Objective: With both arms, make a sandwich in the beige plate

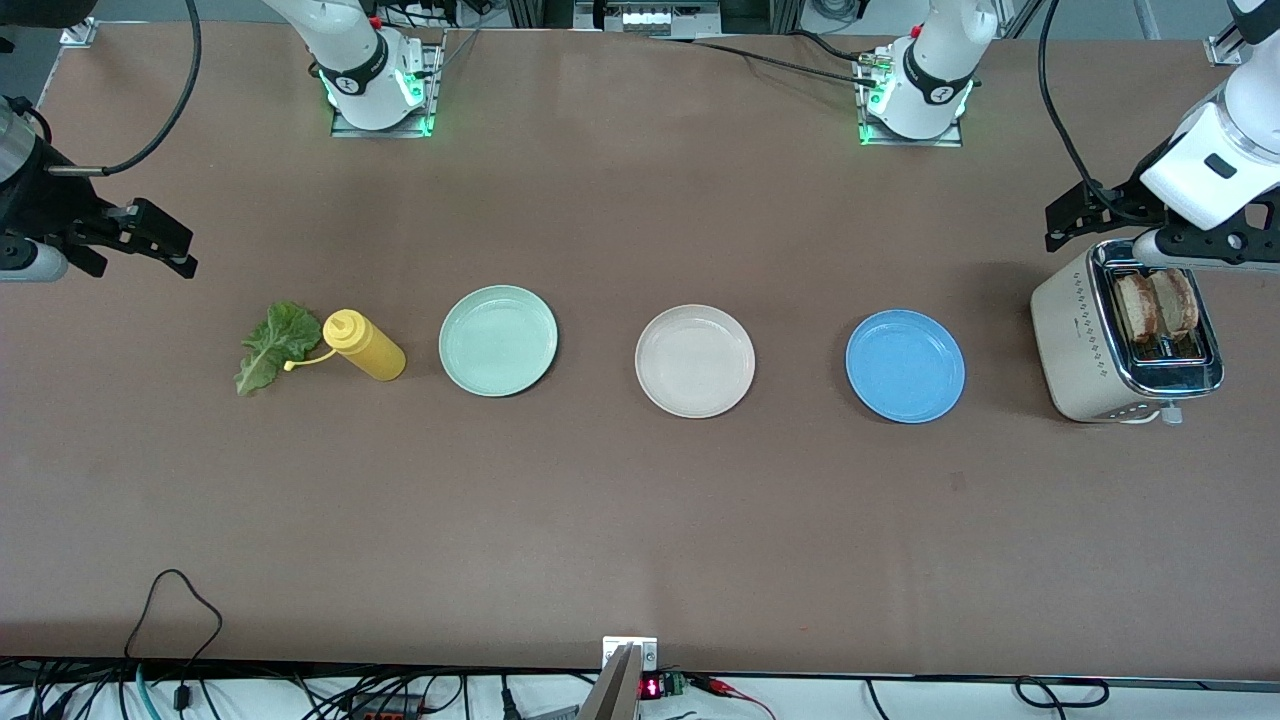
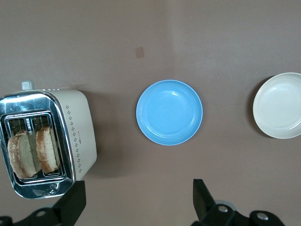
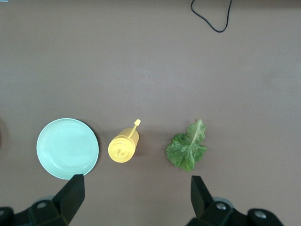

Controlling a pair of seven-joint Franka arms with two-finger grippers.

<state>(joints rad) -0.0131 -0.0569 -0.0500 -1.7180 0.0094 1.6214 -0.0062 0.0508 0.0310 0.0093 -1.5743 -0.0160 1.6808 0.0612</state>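
The beige plate [image 1: 695, 360] stands empty mid-table and also shows in the left wrist view [image 2: 280, 106]. Two toasted bread slices [image 1: 1157, 304] stand upright in the slots of a cream toaster [image 1: 1080, 345] at the left arm's end; they also show in the left wrist view [image 2: 34, 151]. The green lettuce leaf [image 1: 270, 345] lies flat at the right arm's end and shows in the right wrist view [image 3: 188, 147]. My left gripper [image 1: 1078, 215] [image 2: 136, 200] hangs open and empty beside the toaster. My right gripper [image 1: 150, 240] [image 3: 136, 194] hangs open and empty over the table near the lettuce.
A yellow squeeze bottle [image 1: 365, 345] stands beside the lettuce. A mint-green plate [image 1: 497, 340] stands between the bottle and the beige plate. A blue plate [image 1: 905, 366] stands between the beige plate and the toaster. A black cable loop [image 1: 180, 600] lies near the front edge.
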